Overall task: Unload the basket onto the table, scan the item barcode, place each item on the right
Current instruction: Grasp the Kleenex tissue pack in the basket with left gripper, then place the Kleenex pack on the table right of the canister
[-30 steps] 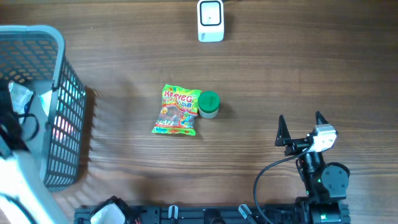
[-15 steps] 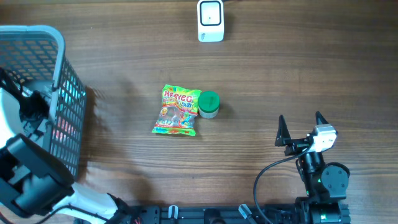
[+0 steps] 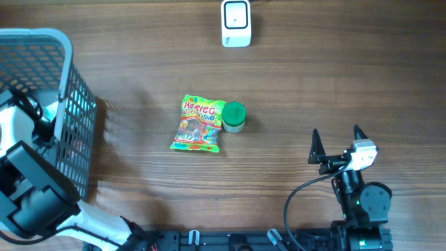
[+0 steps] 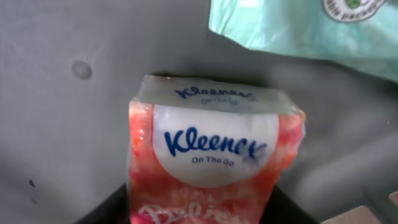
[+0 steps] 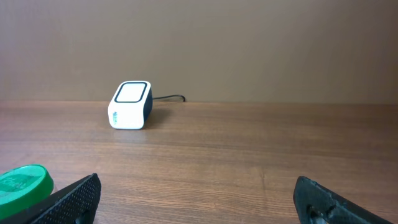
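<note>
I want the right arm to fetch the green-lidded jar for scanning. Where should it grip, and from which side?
Probably best from straight above, closing on the round sides of the jar just below the lid, since it stands upright. The candy bag lies against its left side, so put the fingers on the near and far sides instead.
</note>
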Robot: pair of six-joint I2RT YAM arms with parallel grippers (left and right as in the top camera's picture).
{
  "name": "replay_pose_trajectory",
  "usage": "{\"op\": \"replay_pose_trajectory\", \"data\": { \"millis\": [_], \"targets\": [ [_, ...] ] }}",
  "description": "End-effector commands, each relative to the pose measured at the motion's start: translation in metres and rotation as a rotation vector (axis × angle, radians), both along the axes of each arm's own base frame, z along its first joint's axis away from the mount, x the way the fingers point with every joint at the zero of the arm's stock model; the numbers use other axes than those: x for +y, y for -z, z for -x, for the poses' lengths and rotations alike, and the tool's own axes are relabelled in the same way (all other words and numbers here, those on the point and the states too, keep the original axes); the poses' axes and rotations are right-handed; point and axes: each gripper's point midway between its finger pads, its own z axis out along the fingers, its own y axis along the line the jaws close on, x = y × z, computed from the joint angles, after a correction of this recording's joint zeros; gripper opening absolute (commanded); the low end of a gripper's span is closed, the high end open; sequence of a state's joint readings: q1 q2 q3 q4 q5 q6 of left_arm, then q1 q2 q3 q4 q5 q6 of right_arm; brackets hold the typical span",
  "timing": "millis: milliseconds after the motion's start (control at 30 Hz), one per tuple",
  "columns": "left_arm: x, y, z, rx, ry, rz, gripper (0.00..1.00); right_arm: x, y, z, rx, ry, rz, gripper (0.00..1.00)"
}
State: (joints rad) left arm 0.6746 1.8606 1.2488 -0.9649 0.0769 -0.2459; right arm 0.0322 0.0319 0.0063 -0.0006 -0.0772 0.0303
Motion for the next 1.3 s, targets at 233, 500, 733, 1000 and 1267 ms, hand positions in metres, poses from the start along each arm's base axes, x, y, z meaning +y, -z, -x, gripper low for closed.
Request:
{"op": "replay_pose_trajectory", "data": {
  "millis": [233,500,733,1000,1267],
  "targets": [
    [0.030,-0.160,-0.039,-0.289,-0.032,-0.213,0.27,-0.002,-0.001,0.000,-0.002,0.011,-0.014,1.00],
    [-0.142,-0.391,-0.054,-1.036,0.287,0.066,0.26,-0.002,-0.001,0.000,-0.002,0.011,-0.014,1.00],
    [-0.385,-0.365,-0.053,-0.985,0.961,0.155,0.24,-0.002,-0.001,0.000,-0.002,0.011,-0.014,1.00],
    [-0.569,-0.183,-0.078,-0.686,1.300,0.135,0.26,-0.002,-0.001,0.000,-0.002,0.011,-0.014,1.00],
    [-0.587,-0.041,-0.093,-0.431,1.293,0.115,0.26,-0.002,-0.001,0.000,-0.002,0.011,-0.014,1.00]
  ]
}}
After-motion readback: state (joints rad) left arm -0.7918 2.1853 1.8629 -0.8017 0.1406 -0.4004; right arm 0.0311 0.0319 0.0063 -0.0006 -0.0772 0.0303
